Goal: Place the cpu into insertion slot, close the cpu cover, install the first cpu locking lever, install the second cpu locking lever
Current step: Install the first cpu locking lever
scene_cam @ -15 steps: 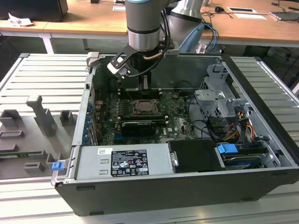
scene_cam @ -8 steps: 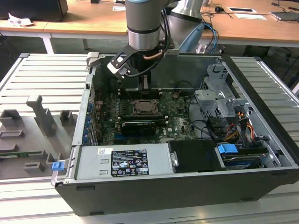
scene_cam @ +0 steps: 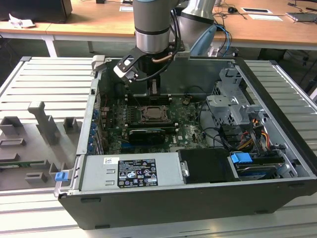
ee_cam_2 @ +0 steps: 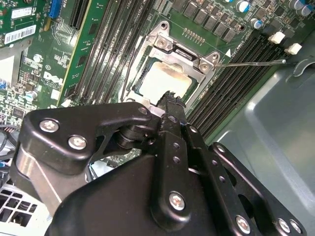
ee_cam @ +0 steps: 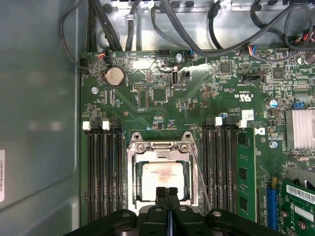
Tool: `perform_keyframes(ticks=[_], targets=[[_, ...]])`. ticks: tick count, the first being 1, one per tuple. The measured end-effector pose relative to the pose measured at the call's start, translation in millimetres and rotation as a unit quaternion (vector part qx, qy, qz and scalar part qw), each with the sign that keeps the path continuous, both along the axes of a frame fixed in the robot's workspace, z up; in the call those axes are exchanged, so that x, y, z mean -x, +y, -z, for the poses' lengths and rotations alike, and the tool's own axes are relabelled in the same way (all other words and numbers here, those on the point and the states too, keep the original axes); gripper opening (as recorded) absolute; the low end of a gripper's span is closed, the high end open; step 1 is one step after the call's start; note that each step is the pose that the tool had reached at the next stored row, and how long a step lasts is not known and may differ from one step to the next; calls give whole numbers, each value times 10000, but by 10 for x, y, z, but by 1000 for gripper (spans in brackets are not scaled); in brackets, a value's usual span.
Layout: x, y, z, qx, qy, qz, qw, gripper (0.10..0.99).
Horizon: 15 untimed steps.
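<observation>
The cpu (ee_cam: pixel 160 181) lies flat in the insertion slot (scene_cam: pixel 151 115) on the green board, its pale top showing through the window of the cpu cover (ee_cam: pixel 158 147). The cover lies down over the chip in both wrist views. My gripper (ee_cam: pixel 167 193) is shut, its two black fingers pressed together with nothing between them, just above the edge of the cpu (ee_cam_2: pixel 165 81). A thin wire locking lever (ee_cam_2: pixel 251 63) sticks out sideways from the cover (ee_cam_2: pixel 187 51) across the memory slots. Another lever (ee_cam: pixel 199 172) runs along the socket's side. In the exterior view the gripper (scene_cam: pixel 154 91) hangs just behind the socket.
Black memory slots (ee_cam: pixel 104 172) flank the socket on both sides. A long black card (scene_cam: pixel 146 134) sits in front of it, with a drive cage (scene_cam: pixel 233 106) and cables at the exterior view's right. The case wall (ee_cam: pixel 39 123) stands close by.
</observation>
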<state>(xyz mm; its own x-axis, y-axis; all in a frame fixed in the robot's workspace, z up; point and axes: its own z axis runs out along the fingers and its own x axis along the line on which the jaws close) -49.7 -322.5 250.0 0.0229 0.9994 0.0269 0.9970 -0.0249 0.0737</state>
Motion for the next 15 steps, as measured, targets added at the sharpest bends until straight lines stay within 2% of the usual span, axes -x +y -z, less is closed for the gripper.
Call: perform_keyframes(ticks=[15], targets=[[0,0,-66,-1,0,0,10000,106]])
